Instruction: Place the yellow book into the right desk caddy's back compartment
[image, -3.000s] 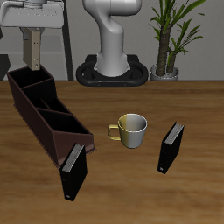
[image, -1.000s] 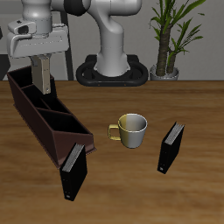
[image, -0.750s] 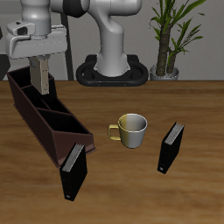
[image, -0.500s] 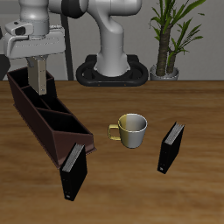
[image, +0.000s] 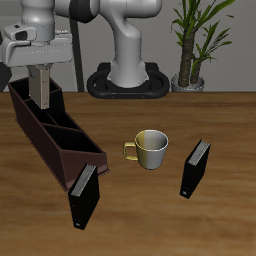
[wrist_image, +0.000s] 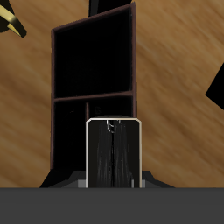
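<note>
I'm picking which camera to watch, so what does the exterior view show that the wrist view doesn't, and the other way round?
Only the exterior view shows the white robot arm, the potted plant, the cream mug whole and both black books. Only the wrist view looks straight down into the dark cells of the long maroon-brown desk caddy. Both show that caddy, the slim yellowish book held above it by the end effector, and the wooden table.

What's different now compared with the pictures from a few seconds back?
The claw has carried the yellow book downward, from above the table's back edge, so its lower end now hangs at the back compartment of the desk caddy. The book is still gripped. The mug and both black books stayed put.
</note>
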